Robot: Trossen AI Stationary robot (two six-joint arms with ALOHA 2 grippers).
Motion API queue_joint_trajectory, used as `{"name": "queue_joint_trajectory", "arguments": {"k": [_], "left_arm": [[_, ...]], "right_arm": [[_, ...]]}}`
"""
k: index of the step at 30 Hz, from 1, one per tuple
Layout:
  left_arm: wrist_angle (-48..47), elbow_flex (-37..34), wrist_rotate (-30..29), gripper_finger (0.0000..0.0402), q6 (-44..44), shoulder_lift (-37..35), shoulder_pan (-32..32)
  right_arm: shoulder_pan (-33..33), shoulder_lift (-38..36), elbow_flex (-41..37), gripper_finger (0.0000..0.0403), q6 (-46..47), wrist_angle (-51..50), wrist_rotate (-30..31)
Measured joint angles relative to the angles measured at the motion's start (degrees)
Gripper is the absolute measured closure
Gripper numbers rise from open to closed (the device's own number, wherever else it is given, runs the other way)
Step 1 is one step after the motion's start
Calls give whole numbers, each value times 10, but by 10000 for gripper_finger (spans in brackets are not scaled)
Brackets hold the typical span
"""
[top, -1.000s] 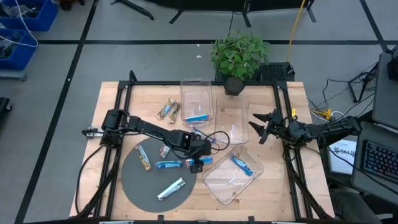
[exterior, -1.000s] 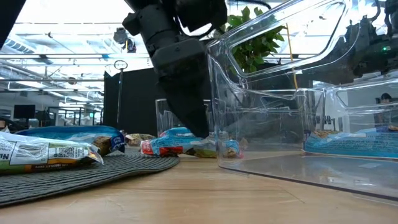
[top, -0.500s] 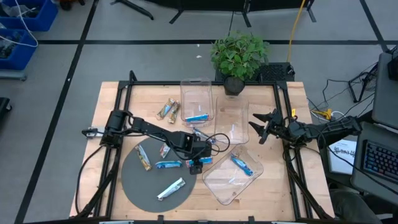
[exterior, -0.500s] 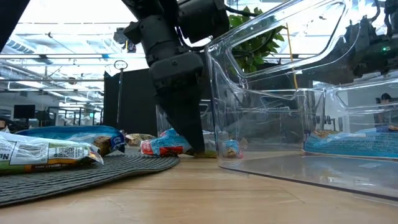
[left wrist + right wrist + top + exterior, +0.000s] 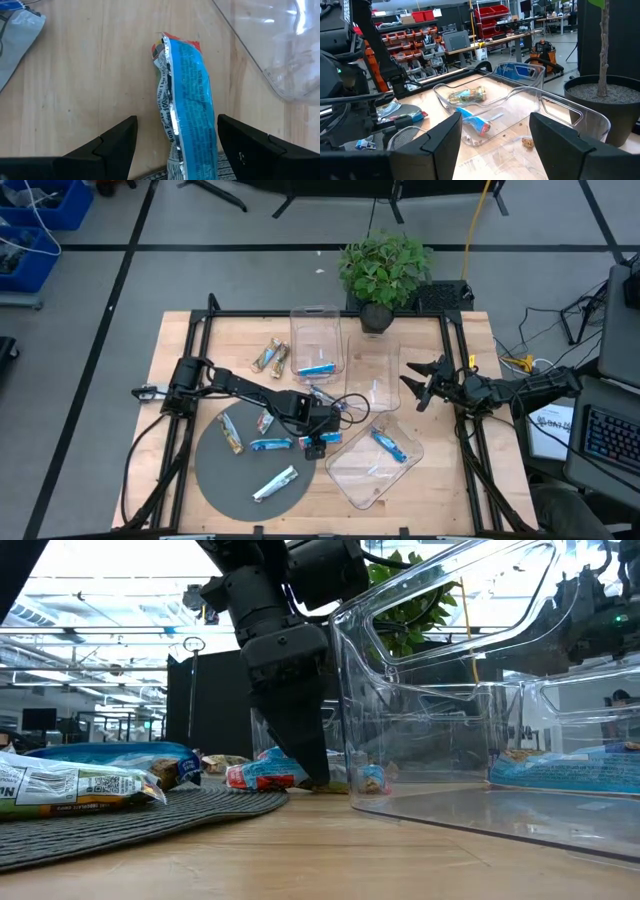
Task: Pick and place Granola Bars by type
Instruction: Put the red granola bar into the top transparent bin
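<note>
High view: left gripper (image 5: 315, 442) positioned at the right edge of the round grey mat (image 5: 215, 480), directly over the end of a blue granola bar (image 5: 271, 444) lying on that edge, fingers spread astride it, nothing pinched. Further bars on the mat: a tan one (image 5: 231, 431) toward its left side and a silvery one (image 5: 274, 483) near its front. Two tan bars (image 5: 271, 357) on bare wood behind the mat. One blue bar (image 5: 316, 368) inside the upright clear bin (image 5: 317, 340) behind the mat, another blue bar (image 5: 388, 445) inside the tilted clear bin (image 5: 375, 462) just right of the mat. Right gripper (image 5: 423, 384) held well right of the mat, above the table edge, fingers spread, empty. Low view: left gripper's dark fingers (image 5: 300, 730) lowered to the table beside the mat's far edge, tips at a blue bar (image 5: 268, 770). Left wrist view: blue bar (image 5: 185, 100) lying lengthwise between the two spread fingers (image 5: 112, 145), untouched by either, mat edge just visible beneath it. Right wrist view: fingers (image 5: 427, 145) apart, with the clear bins (image 5: 495, 107) and the mat beyond.
</note>
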Motion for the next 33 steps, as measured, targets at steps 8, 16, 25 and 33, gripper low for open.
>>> {"name": "queue_joint_trajectory", "arguments": {"k": [8, 16, 25, 33], "left_arm": [[0, 0, -1, 124, 0, 0, -1], [0, 0, -14, 133, -1, 0, -1], [-2, -1, -16, 223, -6, 0, 0], [-2, -1, -14, 319, -13, 0, 0]], "right_arm": [[0, 0, 0, 179, 0, 0, 0], [0, 0, 0, 179, 0, 0, 0], [0, 0, 0, 179, 0, 0, 0], [0, 0, 0, 179, 0, 0, 0]]}}
